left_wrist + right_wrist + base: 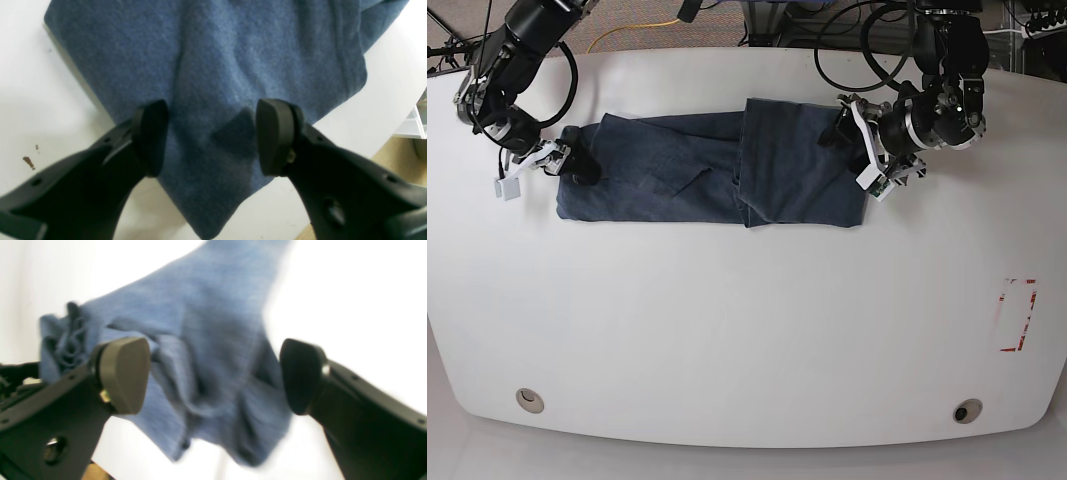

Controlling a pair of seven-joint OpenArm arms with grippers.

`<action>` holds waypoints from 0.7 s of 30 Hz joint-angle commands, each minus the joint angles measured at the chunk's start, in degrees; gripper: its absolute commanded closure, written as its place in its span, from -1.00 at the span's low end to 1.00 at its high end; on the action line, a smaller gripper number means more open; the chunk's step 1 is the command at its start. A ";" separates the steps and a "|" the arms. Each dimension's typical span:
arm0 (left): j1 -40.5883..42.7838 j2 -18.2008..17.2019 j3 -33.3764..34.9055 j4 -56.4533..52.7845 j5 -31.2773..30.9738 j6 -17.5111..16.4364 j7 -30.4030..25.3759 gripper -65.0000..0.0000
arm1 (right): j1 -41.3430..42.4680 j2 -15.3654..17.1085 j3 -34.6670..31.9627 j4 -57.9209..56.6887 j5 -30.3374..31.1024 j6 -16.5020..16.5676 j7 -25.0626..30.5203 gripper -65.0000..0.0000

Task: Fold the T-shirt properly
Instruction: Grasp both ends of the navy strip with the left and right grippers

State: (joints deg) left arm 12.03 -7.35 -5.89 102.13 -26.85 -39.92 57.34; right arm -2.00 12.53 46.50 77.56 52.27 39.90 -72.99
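The slate-blue T-shirt lies as a long flat band across the far half of the white table. Its right part is folded over on itself. My left gripper is at the shirt's right end. In the left wrist view it is open, its pads either side of a pointed cloth corner. My right gripper is at the shirt's left end. In the right wrist view it is open, with bunched, blurred cloth between its fingers.
A red-outlined mark lies on the table at the right. Two round holes sit near the front edge. Cables run behind the table. A brown spot marks the surface, and a white crate stands beyond the table's edge.
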 commanded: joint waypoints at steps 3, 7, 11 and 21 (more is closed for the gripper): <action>-0.56 -0.34 -0.13 0.77 -0.97 -0.08 -1.21 -0.18 | -1.65 -0.36 -2.94 0.81 0.70 0.10 2.71 -0.81; -0.47 -0.34 -0.13 0.77 -0.97 -0.08 -1.21 -0.18 | -2.44 -0.97 -4.87 0.81 0.70 0.10 4.11 -0.70; -0.38 -0.34 -0.13 0.60 -0.97 -0.08 -1.21 -0.18 | -2.44 -1.15 -5.31 0.81 0.61 0.10 4.20 0.02; -2.14 0.01 0.04 -8.10 -1.06 -0.08 -1.30 -0.18 | -2.35 0.43 -5.49 5.21 0.61 0.10 4.20 1.00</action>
State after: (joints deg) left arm 11.07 -7.27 -5.82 95.13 -28.42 -39.94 55.29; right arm -4.78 11.05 40.71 79.26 51.35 39.86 -69.71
